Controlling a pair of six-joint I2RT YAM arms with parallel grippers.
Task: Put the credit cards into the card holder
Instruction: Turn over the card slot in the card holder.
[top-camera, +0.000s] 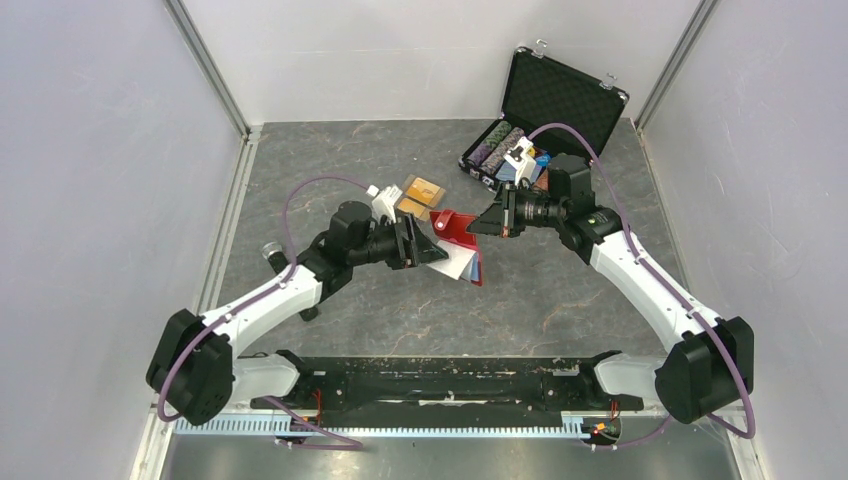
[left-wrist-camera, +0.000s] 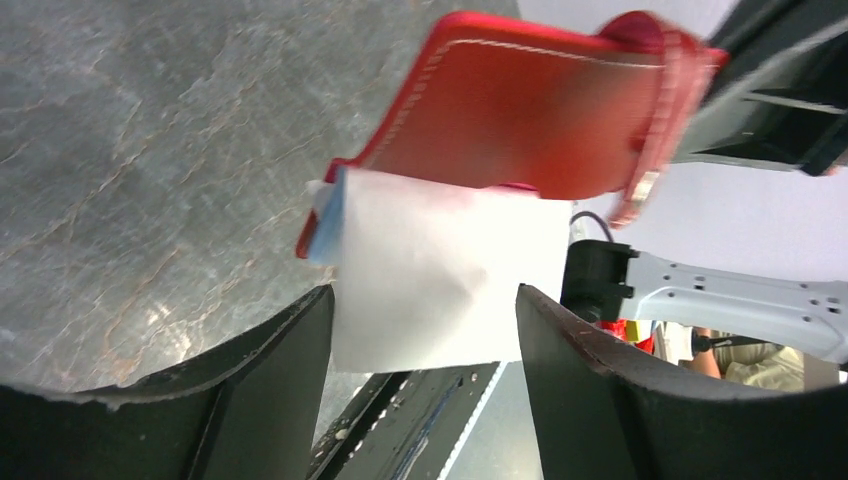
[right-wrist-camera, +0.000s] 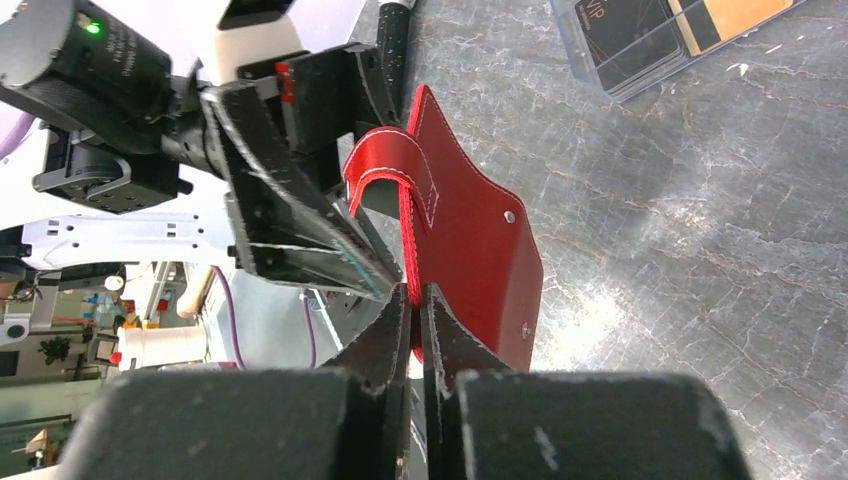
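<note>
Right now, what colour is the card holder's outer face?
Red, pale stitching; the card holder shows best from the right wrist.

open black chip case (top-camera: 560, 95) upper right, poker chips (top-camera: 497, 148) lined up in its base, clear plastic tray (right-wrist-camera: 612, 90) a bit left of it, all on the grey marbled table (top-camera: 560, 300)

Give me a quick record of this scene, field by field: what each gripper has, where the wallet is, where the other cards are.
left gripper: part open around a pale card, whose far end meets the wallet
right gripper: shut on the edge of the red card holder
card holder: unsnapped, held up above the table between the arms
other cards: black card and gold card in the clear tray
background: open chip case, back right
</note>
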